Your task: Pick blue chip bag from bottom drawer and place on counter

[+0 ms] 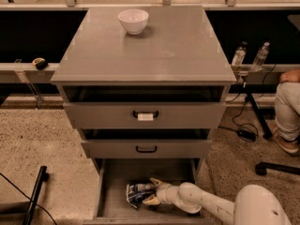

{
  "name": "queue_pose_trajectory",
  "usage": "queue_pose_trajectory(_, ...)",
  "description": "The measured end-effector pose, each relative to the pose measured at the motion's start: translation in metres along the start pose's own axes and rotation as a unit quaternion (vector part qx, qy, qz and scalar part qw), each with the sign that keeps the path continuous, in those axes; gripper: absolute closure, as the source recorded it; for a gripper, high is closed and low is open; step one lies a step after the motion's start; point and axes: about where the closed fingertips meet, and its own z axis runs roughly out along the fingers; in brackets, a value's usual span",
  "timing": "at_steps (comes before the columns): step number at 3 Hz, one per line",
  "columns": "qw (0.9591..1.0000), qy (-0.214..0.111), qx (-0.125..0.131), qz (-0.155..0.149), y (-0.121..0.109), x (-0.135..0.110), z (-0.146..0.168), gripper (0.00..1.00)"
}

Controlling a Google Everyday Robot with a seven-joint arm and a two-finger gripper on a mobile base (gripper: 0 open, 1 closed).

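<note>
At the bottom centre of the frame the bottom drawer (110, 191) is standing pulled well out past the two drawers above it, which is leaving its flat floor open from above for the white arm (206, 203) that is reaching in from the lower right corner. The blue chip bag (137, 193) is lying crumpled on that floor, a little left of the drawer's middle, with its right end turned toward the arm. The pincer (153, 191) is sitting low in the drawer at that end, its two pale fingers drawing together, one above and one below the bag's edge. By the look of it, it is straddling the foil and not yet squeezing it, so I am judging it partly open and already closing for the grip. The low, sideways approach seems to be chosen because the middle drawer (187, 149) is overhanging the back of the tray. In the upper half of the frame the table (178, 46) is waiting as the drop-off place, and the white bowl (133, 20) is occupying only its back part, just left of centre.
</note>
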Motion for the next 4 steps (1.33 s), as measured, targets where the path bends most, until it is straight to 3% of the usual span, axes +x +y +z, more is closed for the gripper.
queue_pose_trajectory(1, 0.9984, 0.019, -0.023, 0.047, 0.002, 0.021, 0.012, 0.5)
queue_pose_trajectory(2, 0.9977, 0.017, -0.027, 0.06, 0.003, 0.024, 0.013, 0.73)
queue_pose_trajectory(3, 0.9941, -0.046, -0.001, 0.098, 0.001, 0.03, 0.008, 0.96)
queue_pose_trajectory(4, 0.9849, -0.141, 0.027, 0.097, -0.015, 0.014, -0.019, 1.0)
